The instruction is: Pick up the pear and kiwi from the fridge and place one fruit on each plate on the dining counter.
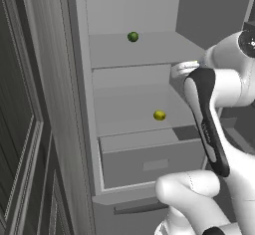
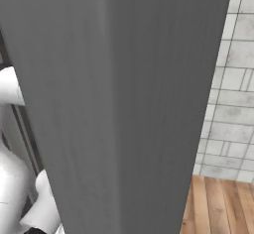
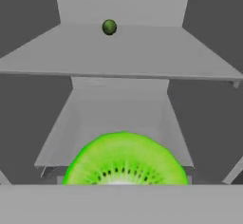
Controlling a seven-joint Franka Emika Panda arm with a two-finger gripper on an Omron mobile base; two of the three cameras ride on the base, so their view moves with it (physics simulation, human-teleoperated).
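Note:
The fridge (image 1: 79, 79) stands open with flat grey shelves inside. The pear (image 1: 159, 115), small and yellow-green, lies on the lower shelf toward the right. My gripper (image 1: 183, 69) hangs at the fridge's right side, level with the gap between the two shelves, and is mostly hidden by my forearm. In the hand view the kiwi (image 3: 124, 161), bright lime-green face up, sits right at the hand in front of the shelves, with the gripper shut on it. The fingertips are hidden behind the fruit. The plates and dining counter are out of view.
A dark green ball (image 1: 132, 37) rests on the upper shelf, also seen as the ball (image 3: 109, 27) in the hand view. A grey drawer (image 1: 154, 164) juts out below the lower shelf. A tall grey panel (image 2: 124, 104) stands close on the right, with tiled wall (image 2: 233, 104) beyond.

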